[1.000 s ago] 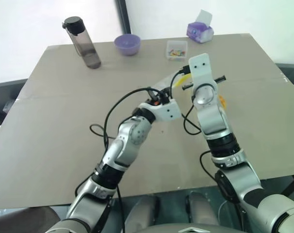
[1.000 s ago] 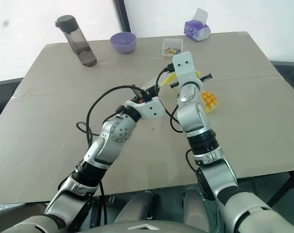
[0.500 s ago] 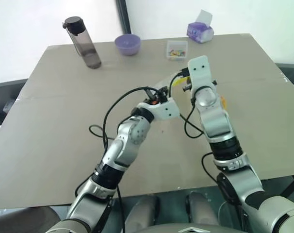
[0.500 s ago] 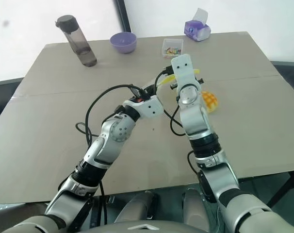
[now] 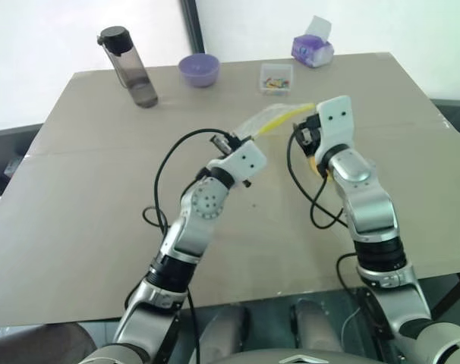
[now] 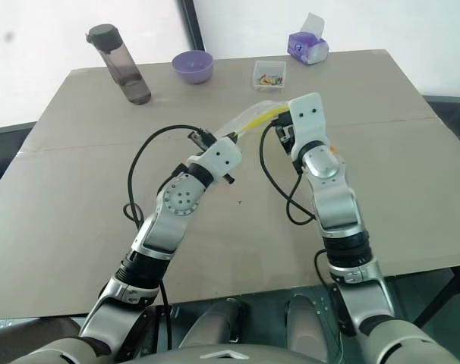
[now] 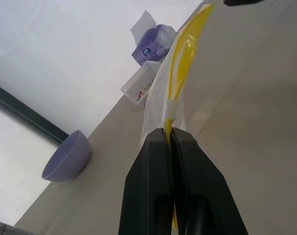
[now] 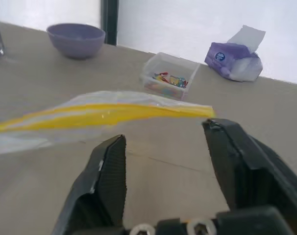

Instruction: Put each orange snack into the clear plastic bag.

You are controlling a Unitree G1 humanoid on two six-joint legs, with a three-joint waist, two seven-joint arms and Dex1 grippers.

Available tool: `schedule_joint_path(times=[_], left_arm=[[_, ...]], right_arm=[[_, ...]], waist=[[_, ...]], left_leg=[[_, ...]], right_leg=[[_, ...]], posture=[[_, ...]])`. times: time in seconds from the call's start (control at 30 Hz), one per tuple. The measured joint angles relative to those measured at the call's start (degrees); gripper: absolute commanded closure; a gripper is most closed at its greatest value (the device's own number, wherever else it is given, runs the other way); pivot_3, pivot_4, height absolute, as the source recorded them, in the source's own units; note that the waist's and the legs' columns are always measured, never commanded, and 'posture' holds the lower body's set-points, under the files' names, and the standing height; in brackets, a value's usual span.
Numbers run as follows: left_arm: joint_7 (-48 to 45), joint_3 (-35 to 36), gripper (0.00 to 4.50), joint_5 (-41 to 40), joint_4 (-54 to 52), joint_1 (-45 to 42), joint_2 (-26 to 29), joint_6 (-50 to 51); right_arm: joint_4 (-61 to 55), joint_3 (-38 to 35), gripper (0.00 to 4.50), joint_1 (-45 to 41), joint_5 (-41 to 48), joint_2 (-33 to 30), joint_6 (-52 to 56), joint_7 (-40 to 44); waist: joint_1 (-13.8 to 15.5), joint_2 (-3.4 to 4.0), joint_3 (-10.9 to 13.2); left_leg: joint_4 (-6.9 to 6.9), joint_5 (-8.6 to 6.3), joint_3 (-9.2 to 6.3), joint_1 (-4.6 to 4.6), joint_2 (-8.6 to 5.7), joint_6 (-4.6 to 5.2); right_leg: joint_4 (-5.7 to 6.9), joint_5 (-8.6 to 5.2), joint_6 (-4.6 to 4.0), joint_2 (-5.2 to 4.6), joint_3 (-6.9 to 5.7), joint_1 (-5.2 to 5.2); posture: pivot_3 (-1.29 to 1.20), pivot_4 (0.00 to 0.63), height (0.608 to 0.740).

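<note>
While the left gripper (image 7: 170, 142) holds the clear plastic bag (image 5: 269, 119) pinched shut between its two fingers at one end of the yellow seal strip (image 7: 180, 63), the bag hangs raised above the table (image 5: 78, 189) and stretches toward the right gripper (image 8: 163, 147). This hold appears intended to keep the mouth of the bag off the surface and within reach of the other arm.

The right gripper has its fingers spread apart and grips nothing. The free end of the seal strip lies just ahead of its fingertips, apart from both. The likely purpose is to take the opposite edge of the bag so that the mouth can be pulled open; this is a judgement, not an observed action.

The orange snack (image 5: 319, 164) lies on the table beneath the right arm, mostly hidden by the wrist, and is outside the bag. No snack is visible inside the bag, so the task appears to be at an early stage.

At the far edge of the table stand a water bottle (image 5: 130, 67), a purple bowl (image 5: 199, 70), a small clear box (image 5: 276, 78) and a tissue pack (image 5: 312, 48), well apart from the work area.
</note>
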Motion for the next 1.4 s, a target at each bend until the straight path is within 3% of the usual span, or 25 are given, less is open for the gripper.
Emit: schedule_joint_path(times=[0.1, 1.13, 1.2, 1.4], left_arm=[[-0.5, -0.2, 4.50, -0.6, 0.1, 0.0, 0.4, -0.5], [-5.0, -4.1, 4.50, -2.0, -3.9, 1.8, 0.0, -2.6], [-5.7, -4.8, 4.50, -2.1, -4.1, 2.1, 0.4, -3.2], [-8.2, -5.1, 4.50, -2.1, -4.3, 2.2, 4.3, -6.6]], right_arm=[[0.3, -1.6, 4.46, -0.8, 2.7, 1.9, 1.4, -0.3], [4.3, 1.2, 4.46, -2.4, 8.2, 1.4, 2.1, -0.1], [4.6, 2.7, 4.46, -2.4, 7.8, -0.4, 1.2, 1.2], [11.1, 12.3, 4.46, -1.7, 1.3, -13.6, -11.3, 8.2]], waist=[[0.1, 0.00, 0.0], [0.0, 0.00, 0.0], [0.0, 0.00, 0.0], [0.1, 0.00, 0.0]], left_leg=[[0.00, 0.00, 0.00, -0.01, -0.01, 0.00], [-0.01, 0.00, -0.01, 0.00, -0.01, 0.00], [0.00, 0.00, -0.01, 0.00, -0.01, 0.00], [-0.01, 0.00, 0.01, 0.00, -0.01, 0.00]], right_leg=[[-0.02, 0.00, 0.00, -0.01, 0.00, 0.00], [-0.01, 0.00, 0.00, -0.01, 0.00, 0.00], [-0.01, 0.00, 0.00, -0.01, -0.01, 0.00], [-0.05, 0.00, 0.00, -0.01, -0.02, 0.01]], posture=[[0.00, 0.150, 0.740], [0.00, 0.150, 0.740], [0.00, 0.150, 0.740], [0.00, 0.150, 0.740]])
